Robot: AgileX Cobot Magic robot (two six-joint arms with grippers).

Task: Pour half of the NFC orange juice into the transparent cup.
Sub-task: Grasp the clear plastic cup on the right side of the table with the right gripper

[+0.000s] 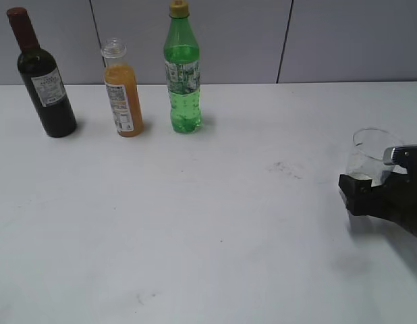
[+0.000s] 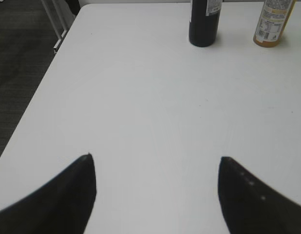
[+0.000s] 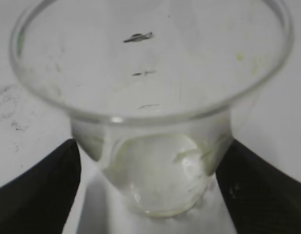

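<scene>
Right wrist view: right gripper (image 3: pixel 150 161) jaws wide around clear tapered transparent cup (image 3: pixel 155 126); left gripper (image 2: pixel 155 161) wide.

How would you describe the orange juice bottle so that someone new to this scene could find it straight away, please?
Look along the far edge of the white table, where three bottles stand in a row at the left. The NFC orange juice is the middle one, between the dark wine bottle and the green soda bottle. It is the shortest, capless, clear, filled with orange liquid.
</scene>
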